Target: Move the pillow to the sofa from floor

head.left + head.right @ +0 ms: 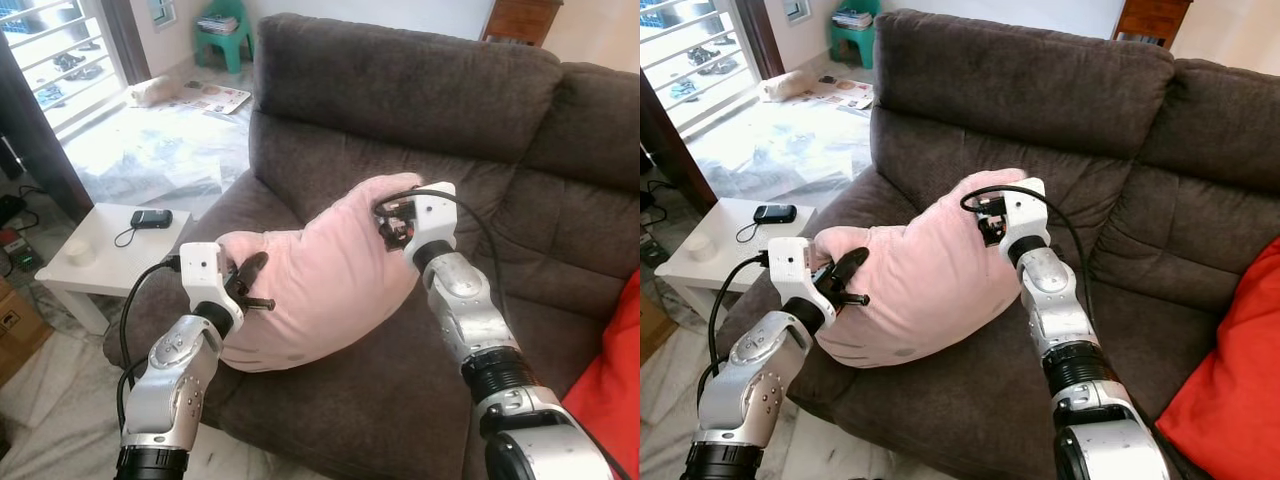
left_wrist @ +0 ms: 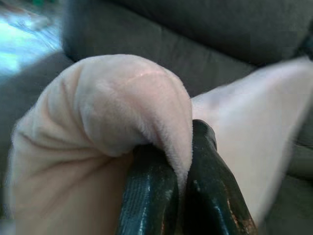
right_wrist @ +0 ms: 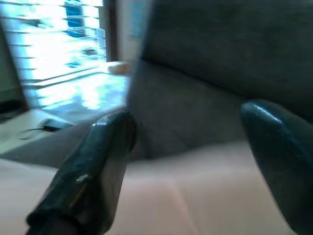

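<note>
A soft pink pillow [image 1: 330, 270] rests bent over the left end of the dark brown sofa's [image 1: 400, 90] seat, leaning toward the armrest. My left gripper [image 1: 250, 285] is shut on the pillow's left corner; in the left wrist view a fold of pink fabric [image 2: 146, 107] is pinched between the black fingers [image 2: 146, 196]. At the pillow's upper right corner is my right gripper [image 1: 390, 220]. It stands open, its two fingers [image 3: 98, 161] spread wide just above the pink surface [image 3: 186, 196], with nothing pinched between them.
A red cushion [image 1: 615, 390] lies on the sofa's right end. Left of the sofa stands a white side table [image 1: 100, 250] with a phone [image 1: 150, 218] on it. Papers [image 1: 215, 97] lie on the floor beyond, and a green stool [image 1: 225, 35] stands at the far wall.
</note>
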### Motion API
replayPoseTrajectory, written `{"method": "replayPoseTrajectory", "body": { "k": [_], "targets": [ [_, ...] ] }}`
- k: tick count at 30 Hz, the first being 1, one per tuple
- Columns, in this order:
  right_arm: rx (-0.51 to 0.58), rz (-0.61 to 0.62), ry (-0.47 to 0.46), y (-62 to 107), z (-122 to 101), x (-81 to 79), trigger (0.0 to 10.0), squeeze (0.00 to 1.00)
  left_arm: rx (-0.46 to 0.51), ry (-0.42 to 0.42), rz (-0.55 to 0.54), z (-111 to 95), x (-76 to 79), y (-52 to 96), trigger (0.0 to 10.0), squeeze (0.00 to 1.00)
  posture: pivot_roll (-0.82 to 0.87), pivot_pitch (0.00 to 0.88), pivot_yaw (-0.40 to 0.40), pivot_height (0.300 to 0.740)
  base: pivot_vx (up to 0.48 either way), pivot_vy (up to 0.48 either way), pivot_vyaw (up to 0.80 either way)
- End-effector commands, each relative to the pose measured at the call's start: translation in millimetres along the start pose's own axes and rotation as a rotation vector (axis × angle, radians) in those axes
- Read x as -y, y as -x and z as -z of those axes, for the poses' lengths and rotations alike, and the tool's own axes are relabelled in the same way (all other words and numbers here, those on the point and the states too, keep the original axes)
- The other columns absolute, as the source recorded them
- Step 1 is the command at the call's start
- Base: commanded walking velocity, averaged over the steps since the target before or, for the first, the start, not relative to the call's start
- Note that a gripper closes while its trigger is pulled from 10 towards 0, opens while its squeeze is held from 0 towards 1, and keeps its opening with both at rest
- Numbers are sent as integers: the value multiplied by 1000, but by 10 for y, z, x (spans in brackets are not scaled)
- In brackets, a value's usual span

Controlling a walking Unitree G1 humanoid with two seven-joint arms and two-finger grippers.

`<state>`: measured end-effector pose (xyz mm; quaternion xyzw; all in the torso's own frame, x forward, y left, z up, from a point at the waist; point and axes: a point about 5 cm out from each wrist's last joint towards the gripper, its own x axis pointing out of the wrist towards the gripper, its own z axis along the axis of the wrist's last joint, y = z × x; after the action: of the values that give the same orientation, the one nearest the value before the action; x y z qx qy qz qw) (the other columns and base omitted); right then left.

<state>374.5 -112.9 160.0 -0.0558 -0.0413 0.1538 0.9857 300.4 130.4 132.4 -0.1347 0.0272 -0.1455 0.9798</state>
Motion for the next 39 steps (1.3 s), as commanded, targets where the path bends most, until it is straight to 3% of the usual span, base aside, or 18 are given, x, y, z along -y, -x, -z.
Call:
{"method": "replayPoseTrajectory", "body": {
  "k": [1,2,3,4,5,10,12,13,18,23,25,27,30,32,36,37,38,39],
  "targets": [
    [36,-2,23,-35,-109,17,10000,1000,70,-40,-42,-139,-52,-27,10000,0,45,41,-52,740,0,0,0],
    [36,-2,23,-35,-109,17,10000,1000,70,-40,-42,-139,-52,-27,10000,0,45,41,-52,740,0,0,0],
    [33,-3,33,-36,-104,14,10000,106,64,-51,-78,-114,-106,-22,10000,0,45,41,-52,740,0,0,0],
    [31,-4,44,-35,-101,12,10000,106,63,-39,-90,-99,-128,-15,10000,0,45,41,-52,740,0,0,0],
    [29,-5,51,-34,-95,9,10000,0,50,-28,-116,-56,-176,1,10000,0,45,42,-52,740,0,0,0],
    [30,-6,54,-32,-87,-1,10000,0,8,-40,-189,40,-291,25,10000,0,44,42,-52,740,0,0,0],
    [30,1,53,-31,-86,4,10000,0,-16,-49,-307,92,-441,45,10000,0,43,43,-52,740,0,0,0],
    [30,1,53,-31,-86,4,10000,0,-16,-49,-307,92,-441,45,10000,0,43,43,-52,740,0,0,0],
    [30,5,59,-24,-83,14,10000,0,50,-16,-499,36,-669,125,10000,0,41,45,-52,740,0,0,0],
    [31,4,60,-18,-80,6,10000,0,117,95,-754,8,-1001,329,10000,0,41,46,-53,740,0,0,0],
    [31,3,59,-17,-79,4,10000,0,131,99,-781,0,-1028,355,10000,0,41,47,-54,740,0,0,0],
    [31,1,59,-19,-79,-6,10000,0,182,119,-912,-22,-1126,476,10000,0,41,47,-54,740,0,0,0],
    [34,0,56,-20,-83,-18,10000,0,200,144,-984,-8,-1175,544,10000,0,39,47,-55,740,0,0,0],
    [35,0,56,-20,-84,-20,10000,0,198,147,-986,-2,-1177,540,10000,0,39,47,-55,740,0,0,0],
    [35,-1,55,-16,-80,-24,10000,0,183,186,-752,-5,-982,314,10000,0,39,47,-57,740,0,0,0],
    [35,-1,55,-16,-80,-24,10000,0,183,186,-752,-5,-982,314,10000,0,39,47,-57,740,0,0,0],
    [33,0,56,-15,-77,-25,10000,0,156,156,-612,-7,-837,192,10000,0,39,47,-56,740,0,0,0],
    [33,0,55,-14,-76,-27,10000,0,140,142,-559,0,-777,146,10000,0,39,47,-56,740,0,0,0]
  ]
}}
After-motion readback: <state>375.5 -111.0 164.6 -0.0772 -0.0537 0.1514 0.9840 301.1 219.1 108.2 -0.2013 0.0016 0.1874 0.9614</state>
